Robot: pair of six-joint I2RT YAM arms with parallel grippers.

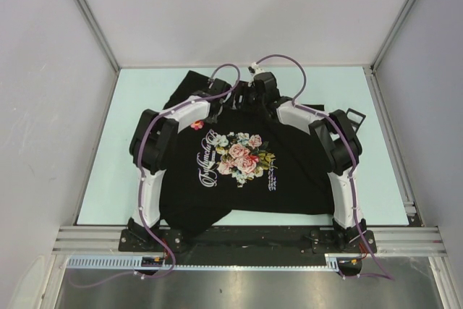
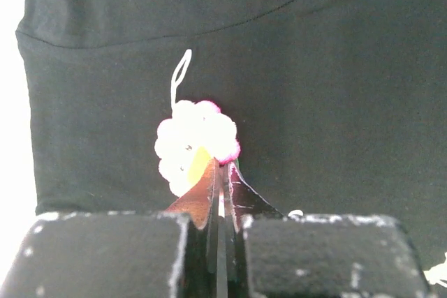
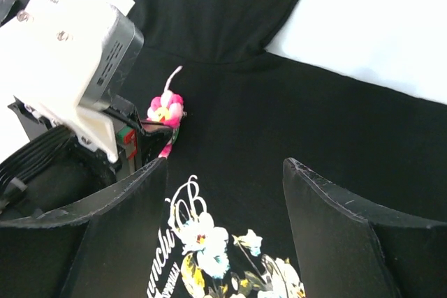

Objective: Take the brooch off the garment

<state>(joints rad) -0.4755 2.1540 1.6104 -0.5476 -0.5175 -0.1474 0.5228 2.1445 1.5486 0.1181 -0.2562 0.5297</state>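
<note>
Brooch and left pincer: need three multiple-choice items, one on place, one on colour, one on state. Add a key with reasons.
1. Where is the brooch?
A. On plain black cloth of the garment, off the rose print
B. On the bare table
C. In the middle of the rose print

2. The brooch's centre is
A. blue
B. green
C. yellow

3. The left pincer is
A. wide open
B. shut, tips at the brooch's edge
C. out of every view

Key:
1 A: the right wrist view shows it on black cloth beyond the print.
2 C: the same view shows yellow among pink petals.
3 B: the left wrist view shows the tips pressed together at the brooch's lower edge.
</note>
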